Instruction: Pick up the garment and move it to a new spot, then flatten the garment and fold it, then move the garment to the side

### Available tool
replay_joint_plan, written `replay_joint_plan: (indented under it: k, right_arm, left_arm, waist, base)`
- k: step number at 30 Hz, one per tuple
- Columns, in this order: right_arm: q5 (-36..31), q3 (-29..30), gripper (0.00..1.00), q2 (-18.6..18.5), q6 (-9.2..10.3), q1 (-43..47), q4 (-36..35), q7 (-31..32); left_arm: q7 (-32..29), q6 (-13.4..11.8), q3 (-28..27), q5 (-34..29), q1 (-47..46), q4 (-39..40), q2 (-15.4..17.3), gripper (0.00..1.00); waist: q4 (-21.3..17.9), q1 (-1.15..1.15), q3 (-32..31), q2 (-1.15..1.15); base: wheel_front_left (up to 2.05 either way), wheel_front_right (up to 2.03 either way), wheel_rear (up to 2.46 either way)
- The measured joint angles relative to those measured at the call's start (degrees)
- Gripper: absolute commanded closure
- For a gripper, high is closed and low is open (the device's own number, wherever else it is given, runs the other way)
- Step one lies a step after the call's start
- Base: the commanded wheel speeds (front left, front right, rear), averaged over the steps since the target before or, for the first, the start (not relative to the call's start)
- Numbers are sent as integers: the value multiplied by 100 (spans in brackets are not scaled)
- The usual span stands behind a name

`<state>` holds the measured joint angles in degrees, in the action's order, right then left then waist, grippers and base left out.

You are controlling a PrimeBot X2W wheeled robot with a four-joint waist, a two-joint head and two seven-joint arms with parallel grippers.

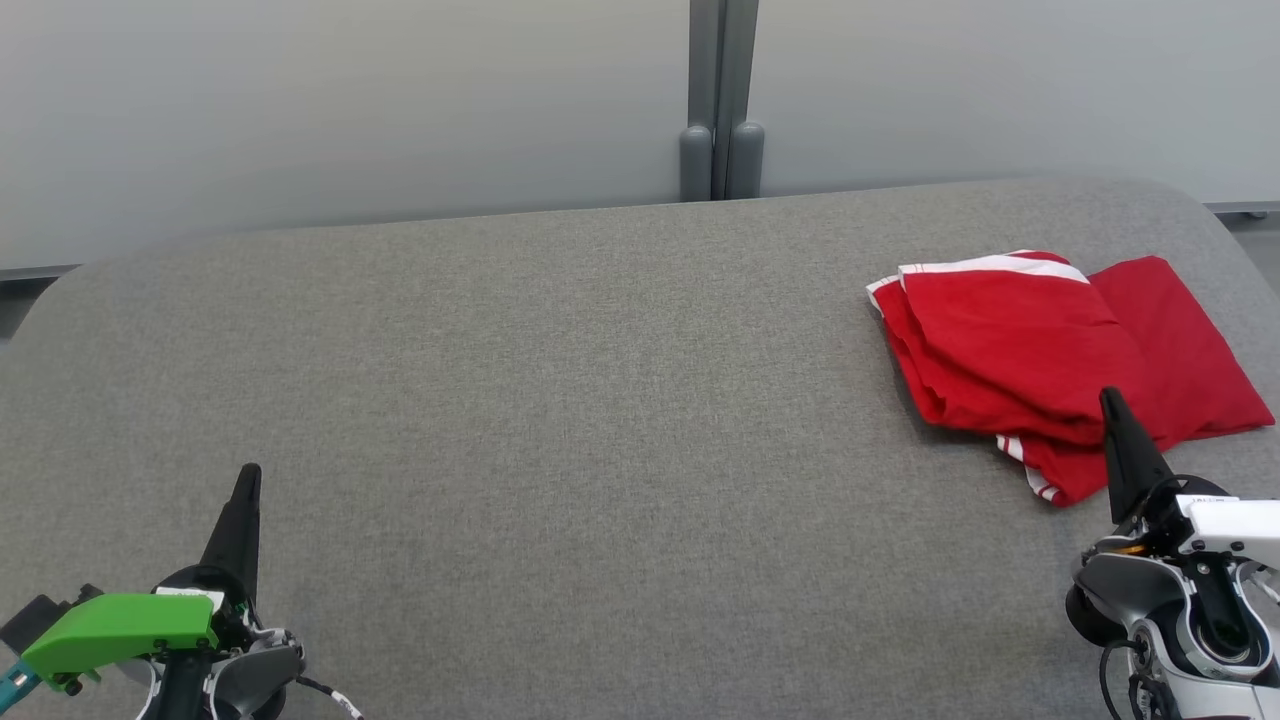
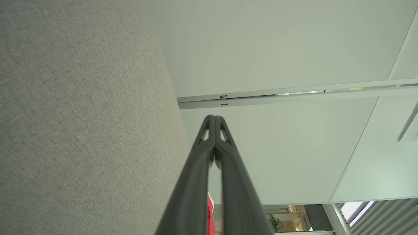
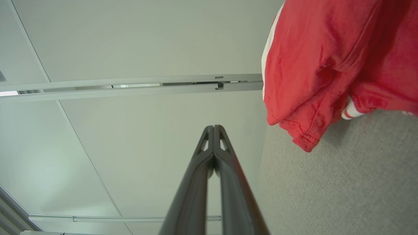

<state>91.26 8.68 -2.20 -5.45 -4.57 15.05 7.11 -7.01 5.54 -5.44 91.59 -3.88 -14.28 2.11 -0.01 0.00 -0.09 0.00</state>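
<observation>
The left tool (image 1: 250, 472) has its two dark fingers pressed together into a single point and holds nothing. In the left wrist view the left tool (image 2: 214, 117) shows the same, with the fingertips meeting and only a thin slit lower down. It sits low at the near left of the bench (image 1: 600, 400), over bare grey fabric, well apart from the garment (image 1: 1050, 340). A bright green cover (image 1: 120, 625) sits on its wrist, with a small white label (image 1: 190, 593) above it whose print is too small to read.

The right tool (image 1: 1108, 395) is also closed to a narrow point and grips nothing. In the right wrist view the right tool (image 3: 214, 126) has its tips meeting and stands clear of the cloth, with the garment (image 3: 326, 65) up and to one side of it. In the head view its tip lies just at the near edge of the garment. Its wrist carries a white housing (image 1: 1225, 520) with dark print too small to read.

The garment is red with white stripes. It lies folded in a loose, layered stack at the far right of the bench, near the right edge. A sliver of red (image 2: 210, 212) shows between the fingers in the left wrist view.

Behind the bench stand pale wall panels (image 1: 350, 100) joined by a grey post (image 1: 720, 110).
</observation>
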Motion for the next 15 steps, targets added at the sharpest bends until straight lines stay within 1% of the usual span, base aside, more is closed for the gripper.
replay_joint_plan:
  k: [15]
  right_arm:
    - [7, -9, 100, 0, 8, 1, -56, -1]
  left_arm:
    - [1, -9, 3, 0, 0, 27, 0, 100]
  waist:
    - [0, 0, 2, 0]
  base:
    - [0, 0, 0]
